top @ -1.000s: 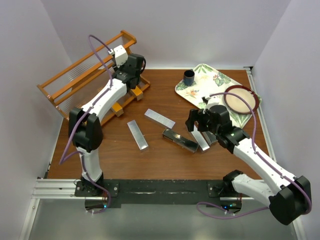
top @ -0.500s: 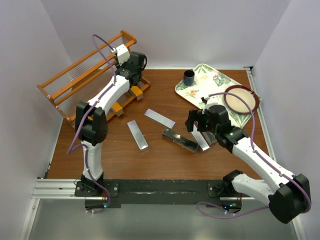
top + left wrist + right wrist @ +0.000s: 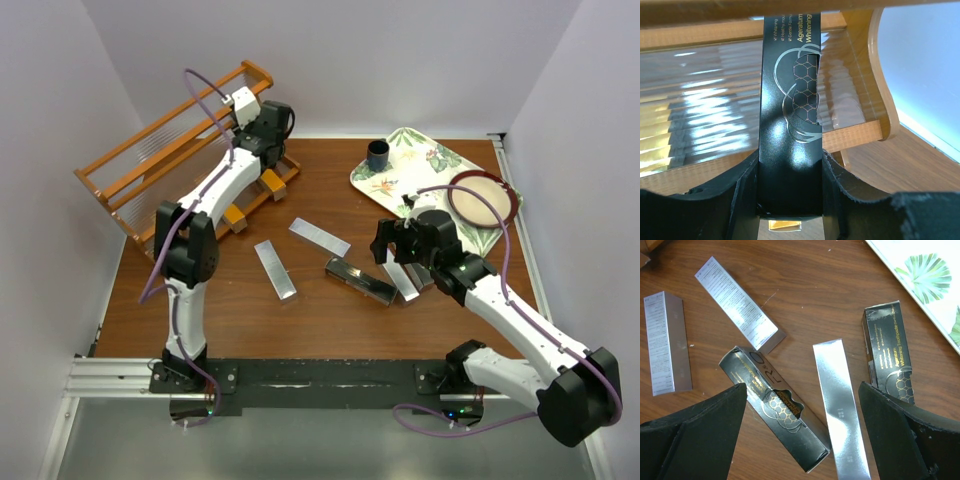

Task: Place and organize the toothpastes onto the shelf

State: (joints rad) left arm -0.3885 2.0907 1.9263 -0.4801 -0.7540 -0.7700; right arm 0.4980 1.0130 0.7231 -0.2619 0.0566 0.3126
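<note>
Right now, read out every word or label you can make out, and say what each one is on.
"Ageratum" and "Whitening": held black carton, in the left claw.
"Whitening", "Healthy mou", "Gentle Form", cut off: same carton, top end.
Gold print on the two lying black cartons: too blurred.
Fine print on the three silver cartons: too small.

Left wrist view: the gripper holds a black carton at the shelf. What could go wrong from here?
1. The left gripper holds the black carton near one end, so its long free end may catch a rail of the shelf and twist in the grip.
2. The right gripper hangs open over a silver carton and a loose dark carton lying close together; closing there might pinch both.
</note>
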